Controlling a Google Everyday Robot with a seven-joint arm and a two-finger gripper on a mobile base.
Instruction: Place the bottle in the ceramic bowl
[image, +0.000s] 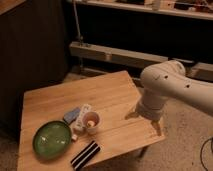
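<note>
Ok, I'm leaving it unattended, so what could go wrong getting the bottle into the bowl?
The bottle lies squeezed between the cup and the blue block; the open gripper, at the right edge of the table, could knock either when its fingers descend. The striped object sits at the front edge beside the ceramic bowl; a sweep may push it off.
</note>
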